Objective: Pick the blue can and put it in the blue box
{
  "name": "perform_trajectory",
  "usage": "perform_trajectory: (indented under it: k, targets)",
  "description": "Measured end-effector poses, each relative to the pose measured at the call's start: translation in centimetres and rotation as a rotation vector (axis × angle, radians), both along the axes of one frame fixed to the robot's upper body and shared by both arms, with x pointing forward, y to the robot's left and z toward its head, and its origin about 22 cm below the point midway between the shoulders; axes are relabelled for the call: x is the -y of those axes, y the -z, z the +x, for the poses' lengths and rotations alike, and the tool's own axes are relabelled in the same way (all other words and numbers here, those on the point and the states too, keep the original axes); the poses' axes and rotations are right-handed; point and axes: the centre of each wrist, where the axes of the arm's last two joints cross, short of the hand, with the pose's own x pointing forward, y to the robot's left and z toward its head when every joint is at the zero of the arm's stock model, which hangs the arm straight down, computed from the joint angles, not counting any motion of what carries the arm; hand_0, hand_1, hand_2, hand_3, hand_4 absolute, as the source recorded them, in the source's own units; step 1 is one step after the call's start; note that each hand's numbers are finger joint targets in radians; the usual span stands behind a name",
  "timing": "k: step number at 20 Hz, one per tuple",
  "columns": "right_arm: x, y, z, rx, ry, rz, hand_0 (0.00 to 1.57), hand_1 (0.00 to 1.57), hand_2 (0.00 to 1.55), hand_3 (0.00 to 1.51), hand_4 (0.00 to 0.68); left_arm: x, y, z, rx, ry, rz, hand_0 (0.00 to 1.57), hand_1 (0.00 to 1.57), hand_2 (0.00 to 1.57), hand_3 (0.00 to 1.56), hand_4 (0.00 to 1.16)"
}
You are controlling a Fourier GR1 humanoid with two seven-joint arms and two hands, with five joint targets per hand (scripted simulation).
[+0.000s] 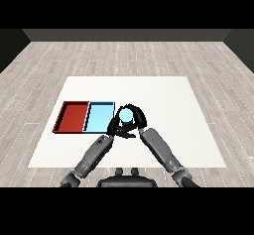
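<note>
Presently the blue can (126, 115) stands just right of the light blue tray (98, 116), outside it. Right hand (137, 116) curls round the can. Left hand (115, 126) sits against the can's left side; whether its fingers grip cannot be told. Red tray (72, 116) adjoins the blue tray's left edge on the white table (163, 100).

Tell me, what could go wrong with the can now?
Both hands, the left hand and the right hand, crowd round the blue can, so they might bump each other. The can sits just right of the light blue tray, so it could clip the tray's rim going over.
</note>
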Motion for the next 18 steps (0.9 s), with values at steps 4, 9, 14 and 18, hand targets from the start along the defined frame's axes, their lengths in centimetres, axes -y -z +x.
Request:
perform_trajectory:
  k: [4, 9, 14, 18]
  targets:
    - [-0.7, 0.2, -0.3, 0.002, -0.010, -0.026, 1.36, 1.36, 1.44, 1.40, 0.615, 0.0, -0.3, 0.4, 0.004, 0.019, -0.017, 0.00, 0.00, 0.00, 0.00, 0.10]
    - [-2.1, -0.4, -0.6, 0.010, -0.041, -0.035, 1.42, 1.42, 1.44, 1.39, 0.604, 0.0, -0.3, 0.7, 0.052, -0.025, 0.103, 0.41, 0.41, 0.56, 0.29, 0.57]
    - [-2.9, -0.4, -1.1, 0.024, -0.057, -0.047, 1.46, 1.46, 1.47, 1.40, 0.596, 0.0, -0.4, 0.9, 0.078, -0.070, 0.227, 0.45, 0.45, 0.60, 0.00, 0.19]
    - [-3.2, 0.0, -1.2, 0.039, -0.056, -0.065, 1.45, 1.45, 1.45, 1.39, 0.591, -0.5, -0.2, 0.8, 0.097, -0.095, 0.330, 0.00, 0.00, 0.07, 0.00, 0.71]
